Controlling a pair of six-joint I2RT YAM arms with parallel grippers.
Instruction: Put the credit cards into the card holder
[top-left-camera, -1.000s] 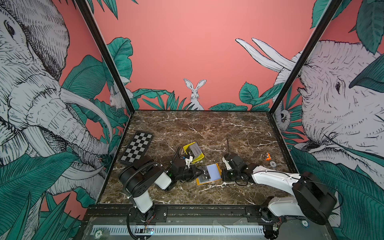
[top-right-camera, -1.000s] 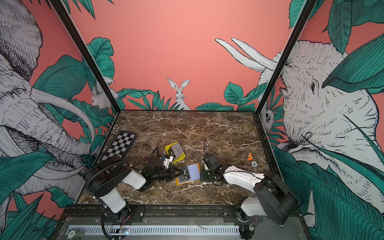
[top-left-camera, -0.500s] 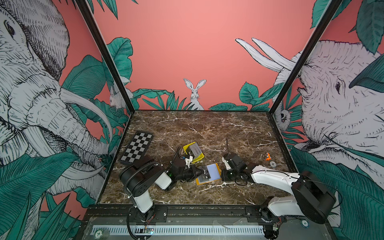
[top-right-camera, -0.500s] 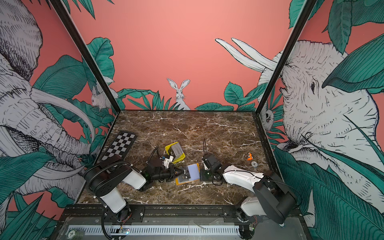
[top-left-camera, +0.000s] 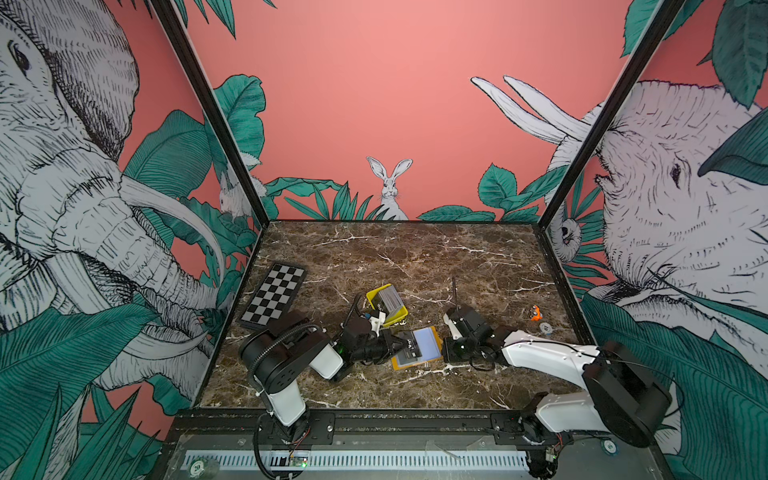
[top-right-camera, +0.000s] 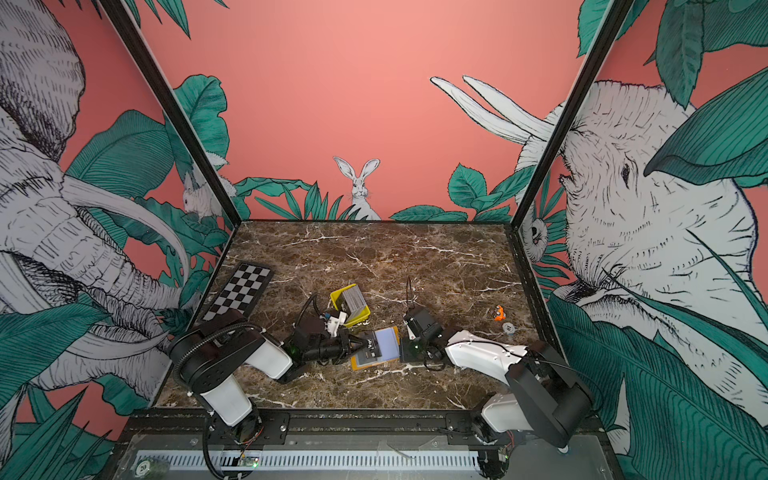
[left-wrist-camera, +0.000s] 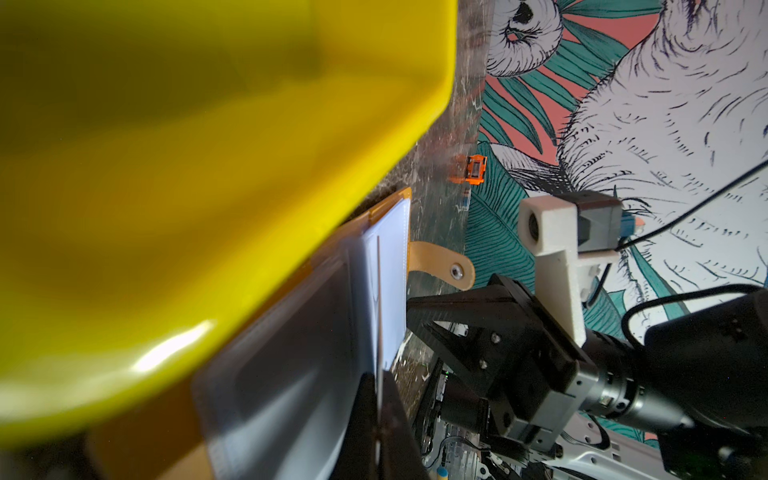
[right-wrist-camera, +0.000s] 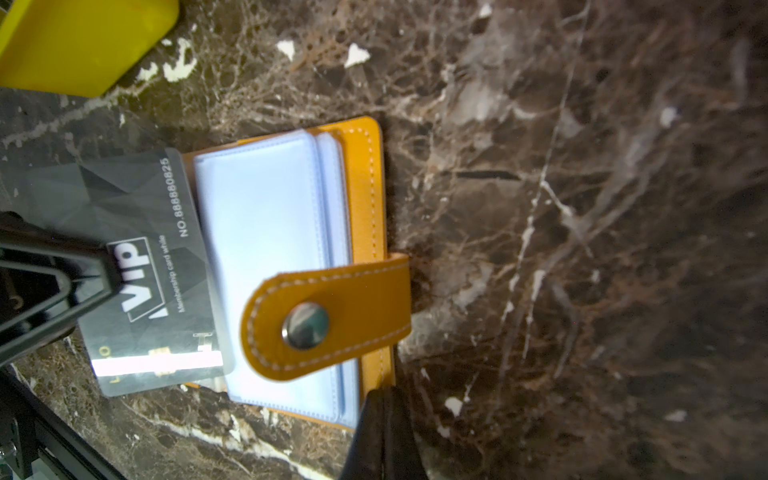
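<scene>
The orange-yellow card holder (top-left-camera: 411, 365) (top-right-camera: 369, 365) lies open on the marble, clear sleeves up, snap tab (right-wrist-camera: 332, 320) (left-wrist-camera: 440, 266) standing up from its right edge. My left gripper (top-left-camera: 401, 343) (top-right-camera: 360, 343) (left-wrist-camera: 379, 390) is shut on one black VIP credit card (right-wrist-camera: 137, 232) (top-left-camera: 410, 345). The card's far end is still above the clear sleeves. My right gripper (top-left-camera: 443, 353) (top-right-camera: 400, 351) (right-wrist-camera: 384, 405) is shut on the holder's orange edge (right-wrist-camera: 365, 166). More credit cards (top-left-camera: 388, 301) (top-right-camera: 353, 300) stand in a yellow tray.
The yellow tray (top-left-camera: 376, 293) (top-right-camera: 338, 293) (left-wrist-camera: 166, 166) sits just behind the left gripper. A checkerboard plate (top-left-camera: 274, 297) lies at the left wall. A small orange object (top-left-camera: 536, 311) and a white round piece (top-left-camera: 545, 328) lie at the right.
</scene>
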